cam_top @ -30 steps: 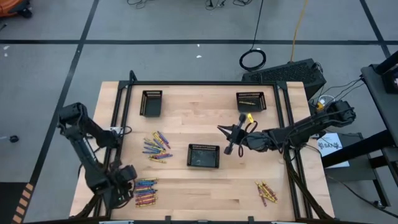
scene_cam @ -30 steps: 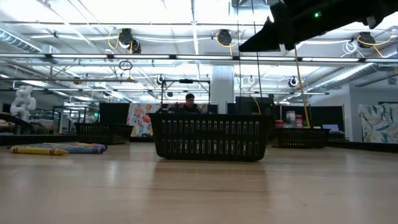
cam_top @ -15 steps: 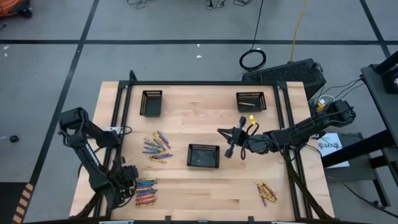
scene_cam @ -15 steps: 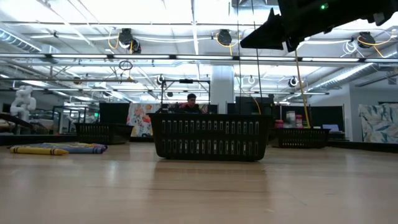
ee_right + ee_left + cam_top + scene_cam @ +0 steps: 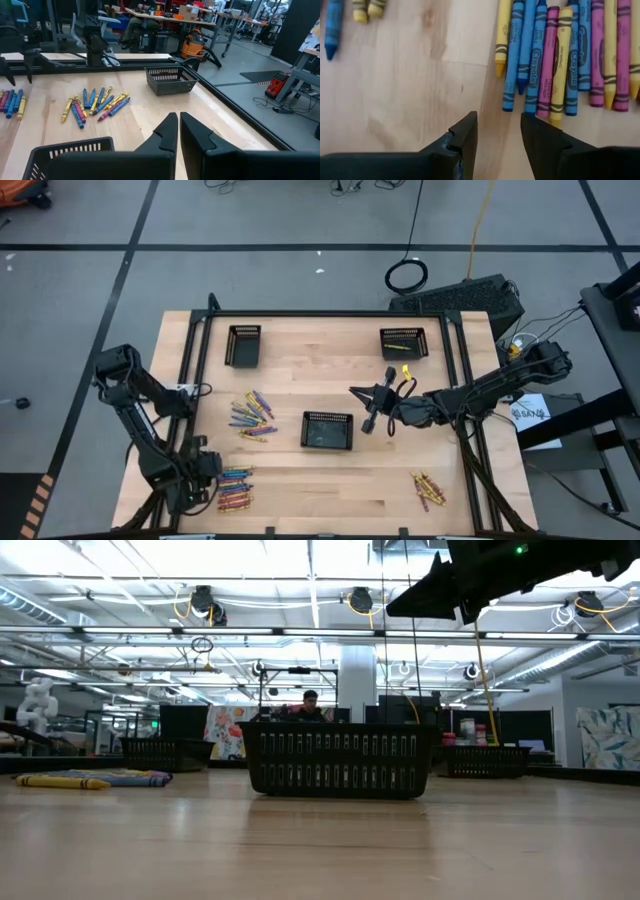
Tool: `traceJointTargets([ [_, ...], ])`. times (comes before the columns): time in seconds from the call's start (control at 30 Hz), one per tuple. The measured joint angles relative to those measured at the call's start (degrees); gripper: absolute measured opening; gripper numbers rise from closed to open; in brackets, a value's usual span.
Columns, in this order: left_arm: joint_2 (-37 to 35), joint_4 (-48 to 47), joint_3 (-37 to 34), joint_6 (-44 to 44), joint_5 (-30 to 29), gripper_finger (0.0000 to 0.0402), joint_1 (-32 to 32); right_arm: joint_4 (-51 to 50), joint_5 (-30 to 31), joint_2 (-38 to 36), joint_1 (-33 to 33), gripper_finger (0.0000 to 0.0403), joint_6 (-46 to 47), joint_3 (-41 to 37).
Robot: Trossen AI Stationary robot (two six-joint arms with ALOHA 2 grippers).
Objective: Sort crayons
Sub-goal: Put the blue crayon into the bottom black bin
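Note:
Several crayons [image 5: 555,55] in blue, yellow and pink lie side by side in a row [image 5: 233,486] near the table's front left. My left gripper [image 5: 499,132] points down, open, just left of that row [image 5: 205,470], over bare wood by the crayon tips and touching nothing. A second loose bunch of crayons [image 5: 250,415] lies farther back, and a third bunch [image 5: 427,488] lies at the front right. My right gripper [image 5: 178,130] is shut and empty, held level high above the table [image 5: 356,391], behind the middle black tray [image 5: 327,430].
Black mesh trays stand at the far left [image 5: 243,345] and far right [image 5: 403,342]. In the low view the middle tray [image 5: 340,760] fills the centre. A black frame [image 5: 330,314] borders the table's far side. A person [image 5: 310,705] sits in the room behind.
My left gripper has rolled about its own pointing line while staying beside the crayon row. The crayons have not moved.

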Motion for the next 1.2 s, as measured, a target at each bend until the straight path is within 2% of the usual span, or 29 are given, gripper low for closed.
traceJointTargets([
  [0.23, 0.07, 8.09, -3.22, 3.34, -0.26, 0.0145, 1.10, 0.15, 0.02, 0.00, 0.00, 0.0006, -0.02, -0.02],
  [0.37, 0.07, 7.94, -3.41, 3.75, -1.04, 0.0142, 1.43, 0.15, 0.04, 0.00, 0.00, 0.0006, -0.14, -0.02],
  [0.53, 0.09, 8.33, -3.59, 4.69, -1.42, 0.0109, 1.43, 0.13, 0.04, 0.00, 0.00, 0.0006, -0.15, -0.02],
  [0.7, 0.03, 12.72, -6.01, 3.94, -1.62, 0.0073, 1.59, 0.13, 0.04, 0.00, 0.00, 0.0006, -0.16, -0.02],
  [1.0, -0.02, 12.58, -6.31, 3.26, -1.55, 0.0059, 1.80, -0.27, 0.04, 0.00, 0.00, 0.0006, -0.13, -0.02],
  [1.2, -0.14, 12.25, -6.32, 3.15, -1.52, 0.0009, 1.80, -0.64, 0.14, -1.54, 0.41, 0.0006, -2.89, -0.07],
])
